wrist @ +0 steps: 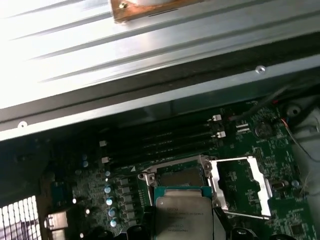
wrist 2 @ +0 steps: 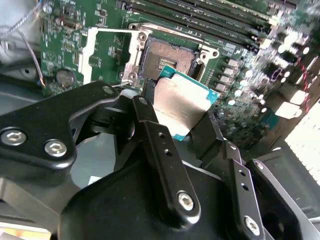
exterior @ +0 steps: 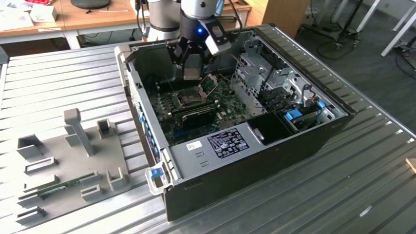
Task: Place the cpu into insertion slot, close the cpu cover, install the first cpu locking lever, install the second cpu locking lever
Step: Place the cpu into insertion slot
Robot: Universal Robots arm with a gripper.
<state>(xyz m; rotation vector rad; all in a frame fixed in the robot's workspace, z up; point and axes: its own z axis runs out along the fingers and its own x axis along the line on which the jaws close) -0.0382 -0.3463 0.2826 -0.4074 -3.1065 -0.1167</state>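
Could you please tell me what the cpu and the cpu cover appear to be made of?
The cpu: probably a metal lid, dull silver-grey with soft glare, on a teal board edge. The cpu cover: likely thin sheet metal, bright silvery, reflecting light along its frame.

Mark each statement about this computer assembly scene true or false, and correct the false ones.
1. The gripper holds the chip. True.
2. The chip sits in the socket. False: it is held clear of the empty socket.
3. The cover is shut over the socket. False: it lies swung open beside it.
4. The circuit board sits inside an open computer case. True.
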